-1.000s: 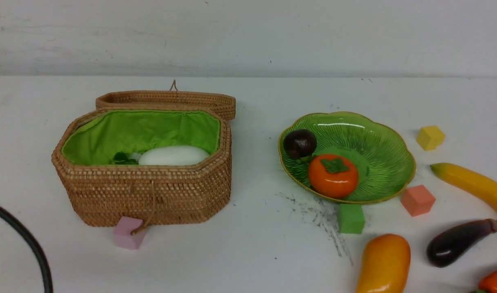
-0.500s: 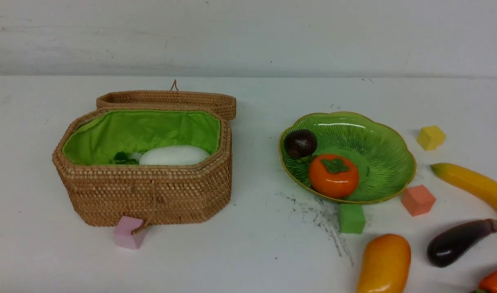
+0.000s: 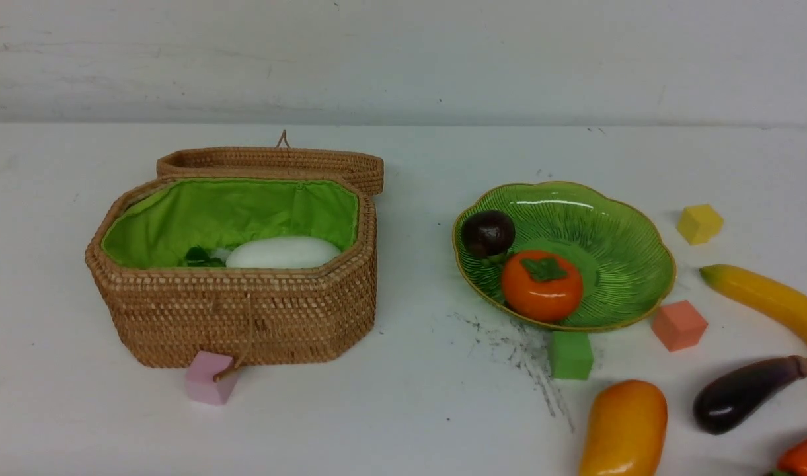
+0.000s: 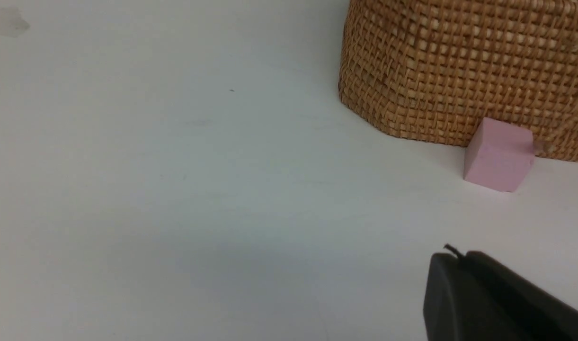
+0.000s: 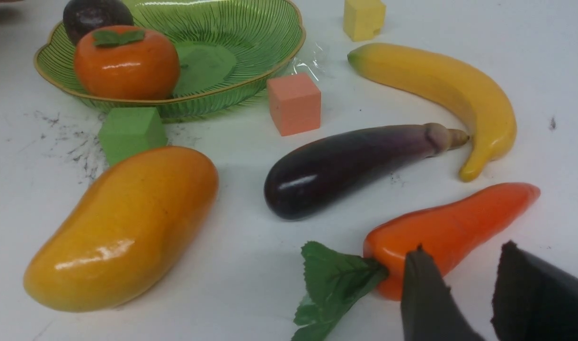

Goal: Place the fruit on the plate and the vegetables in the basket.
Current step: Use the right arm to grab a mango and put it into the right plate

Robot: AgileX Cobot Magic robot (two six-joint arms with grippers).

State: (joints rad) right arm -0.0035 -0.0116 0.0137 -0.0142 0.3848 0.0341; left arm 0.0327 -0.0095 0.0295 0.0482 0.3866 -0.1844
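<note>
The open wicker basket holds the white vegetable. The green plate holds the mangosteen and the persimmon. The mango, eggplant, banana and red-orange pepper lie on the table at the near right. Neither gripper shows in the front view. My right gripper is open and empty, just above the pepper, with the eggplant and mango beyond. My left gripper is shut and empty, low over the table near the basket's wall.
A pink cube sits against the basket's front. A green cube and a salmon cube sit by the plate's near rim, and a yellow cube sits to its right. The basket lid hangs open behind.
A black cable of the left arm at the front view's lower left corner has gone out of view. The objects have not moved.
</note>
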